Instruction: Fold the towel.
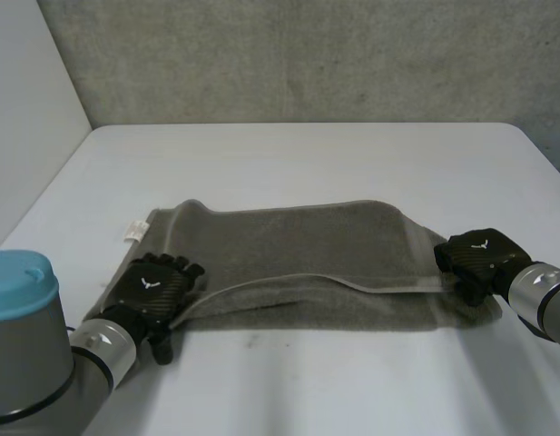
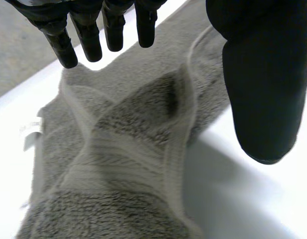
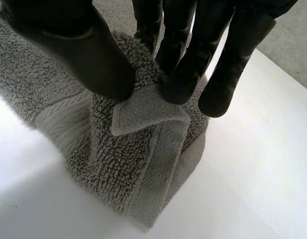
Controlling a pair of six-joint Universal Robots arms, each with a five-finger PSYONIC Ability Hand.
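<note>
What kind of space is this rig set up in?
Likely a lab test bench: a white table, a plain grey concrete-like wall behind it, and one grey terry towel laid out.

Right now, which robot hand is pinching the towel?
The right robot hand, thumb and fingers clamped on a corner of the towel; the left robot hand is open.

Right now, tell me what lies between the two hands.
In the head view, the towel stretches from the left hand to the right hand.
</note>
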